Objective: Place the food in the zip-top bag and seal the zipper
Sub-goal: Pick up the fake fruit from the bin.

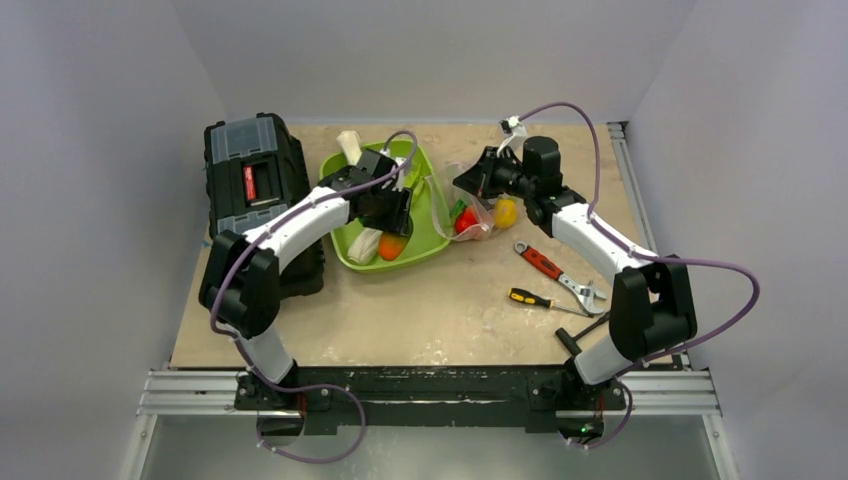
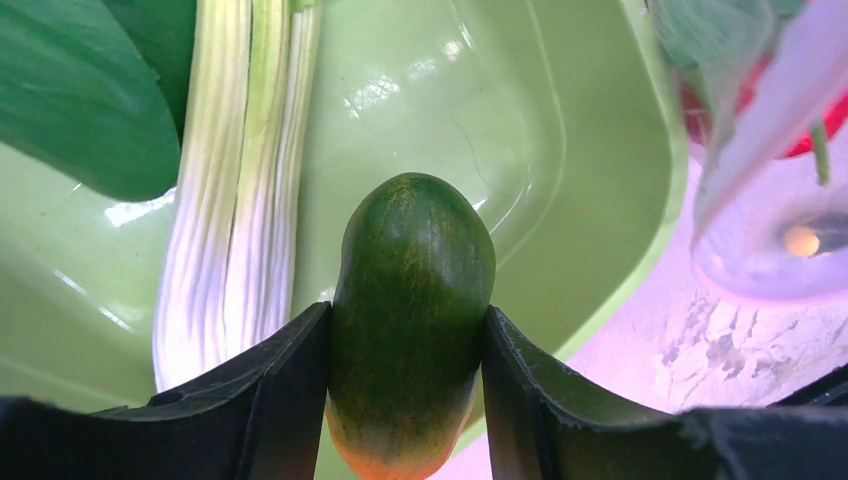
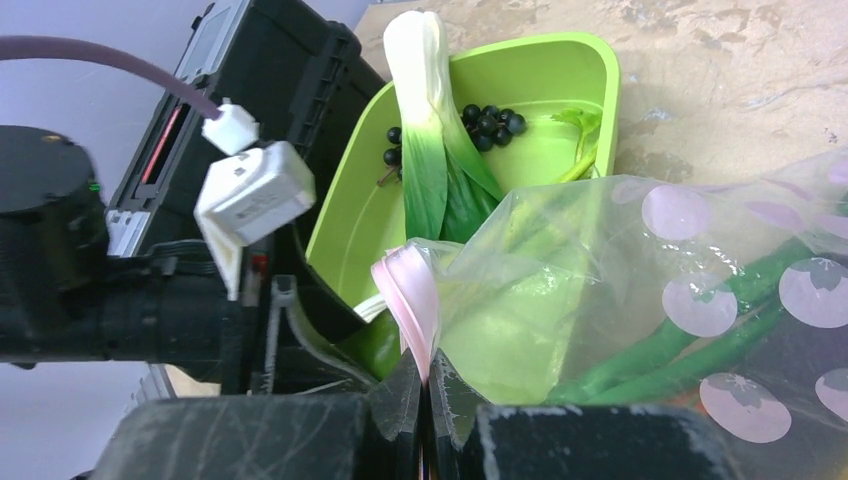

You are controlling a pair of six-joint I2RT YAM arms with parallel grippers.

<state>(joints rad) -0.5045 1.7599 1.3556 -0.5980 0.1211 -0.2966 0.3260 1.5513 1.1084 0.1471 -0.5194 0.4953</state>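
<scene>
My left gripper (image 2: pixel 408 340) is shut on a green toy fruit with an orange end (image 2: pixel 410 320), held over the green tray (image 2: pixel 560 150); in the top view the gripper (image 1: pixel 393 222) sits above the tray's near right part. My right gripper (image 3: pixel 425 385) is shut on the pale pink zipper strip (image 3: pixel 412 300) of the clear zip-top bag (image 3: pixel 640 290), holding its edge up just right of the tray (image 1: pixel 432 225). Inside the bag (image 1: pixel 478 212) lie a red piece (image 1: pixel 465 221), a yellow piece (image 1: pixel 506 212) and green pieces.
A white and green leafy vegetable (image 3: pixel 425 130) and dark berries (image 3: pixel 490 120) lie in the tray. A black toolbox (image 1: pixel 255 180) stands left of the tray. A red-handled wrench (image 1: pixel 555 272) and a yellow-and-black screwdriver (image 1: pixel 540 299) lie on the table at right.
</scene>
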